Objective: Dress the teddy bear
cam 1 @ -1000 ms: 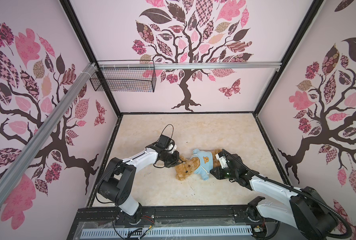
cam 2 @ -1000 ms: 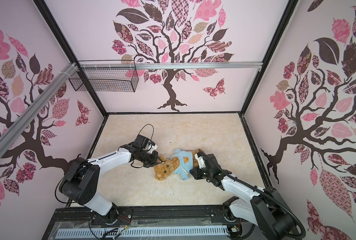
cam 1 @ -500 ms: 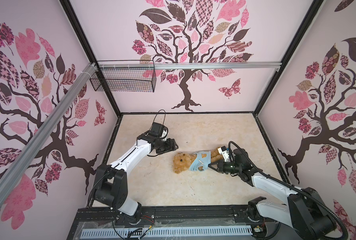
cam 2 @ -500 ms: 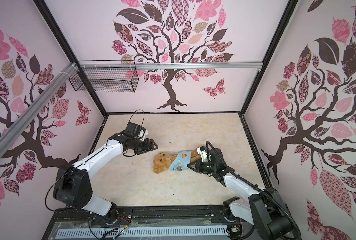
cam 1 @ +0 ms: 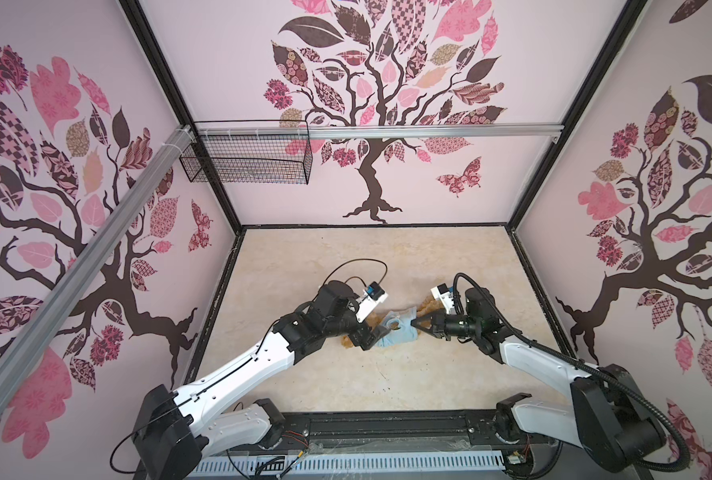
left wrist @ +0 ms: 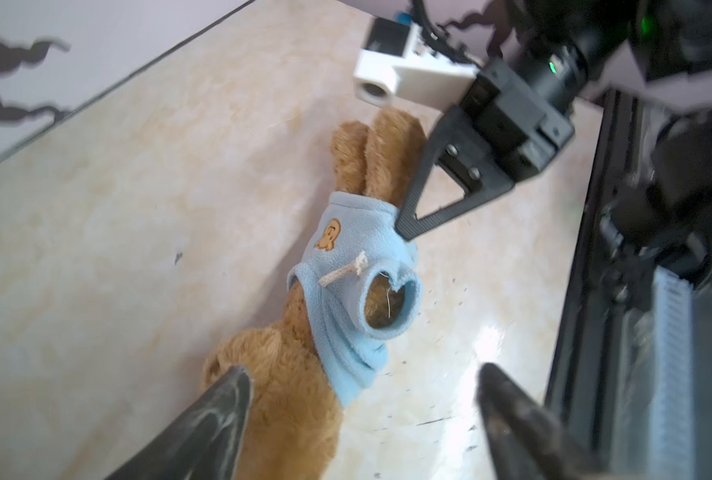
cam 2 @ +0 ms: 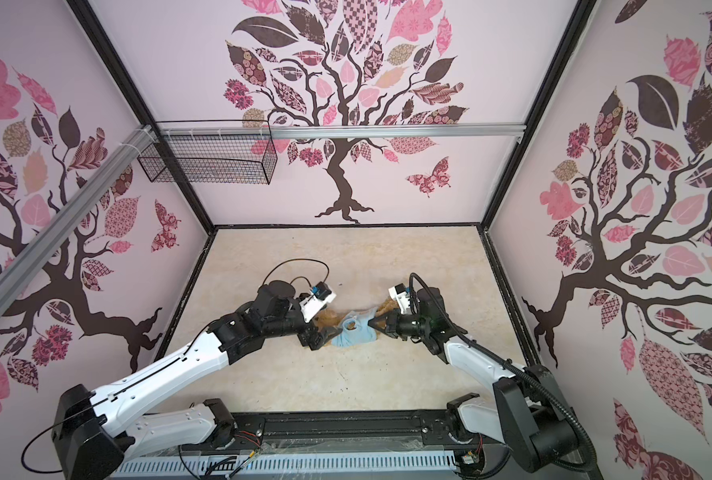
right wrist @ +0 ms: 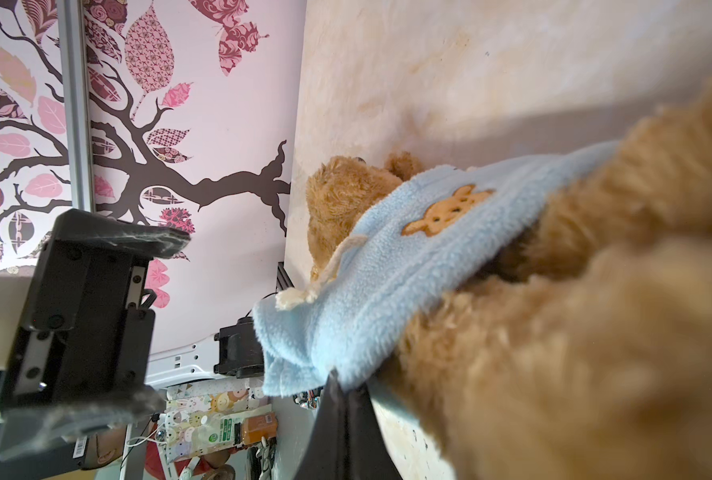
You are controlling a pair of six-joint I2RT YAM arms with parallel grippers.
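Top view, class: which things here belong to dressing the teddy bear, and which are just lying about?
Part of the job:
- teddy bear
- blue hoodie, partly on the bear
- right gripper, shut on the hoodie's hem
- left gripper, open at the bear's head end

Just there:
- wire basket
- metal rail it hangs from

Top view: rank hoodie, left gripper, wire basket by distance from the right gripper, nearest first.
1. hoodie: pinched in the right gripper, mid-table.
2. left gripper: at the hoodie's opposite end, further left.
3. wire basket: hung high on the back-left rail.
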